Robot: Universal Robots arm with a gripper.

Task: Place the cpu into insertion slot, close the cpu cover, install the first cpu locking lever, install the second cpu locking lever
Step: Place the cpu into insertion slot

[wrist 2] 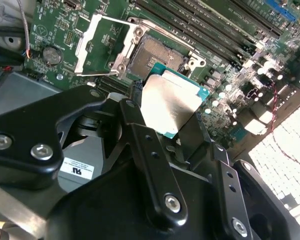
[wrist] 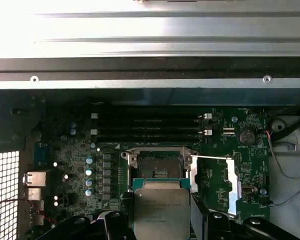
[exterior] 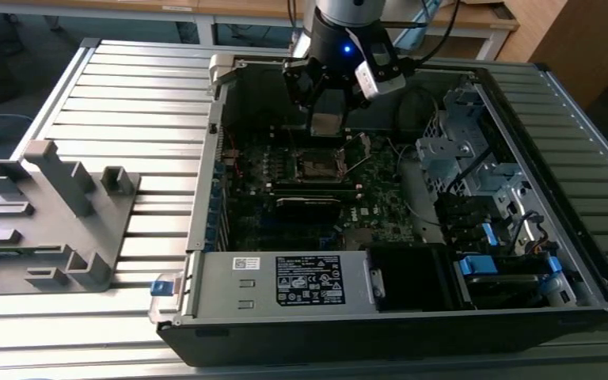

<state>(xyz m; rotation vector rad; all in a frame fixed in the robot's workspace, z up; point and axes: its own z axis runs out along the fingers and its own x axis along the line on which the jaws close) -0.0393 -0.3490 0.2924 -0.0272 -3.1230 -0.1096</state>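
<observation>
Your claw [wrist 2: 166, 119] is clamped on the chip [wrist 2: 172, 100], near the socket [wrist 2: 152, 55]. The cover [wrist 2: 85, 42] lies open beside it.

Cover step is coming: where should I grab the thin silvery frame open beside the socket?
Probably pinch the silvery cpu cover by its free outer bar, coming from the side away from the insertion slot: its hinge sits at the slot's edge.

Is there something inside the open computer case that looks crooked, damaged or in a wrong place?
Nothing stands out. The flat square silver-grey cpu is held in the pincer near the dark square insertion slot, and the thin silvery metal cpu cover stands swung open beside it.
</observation>
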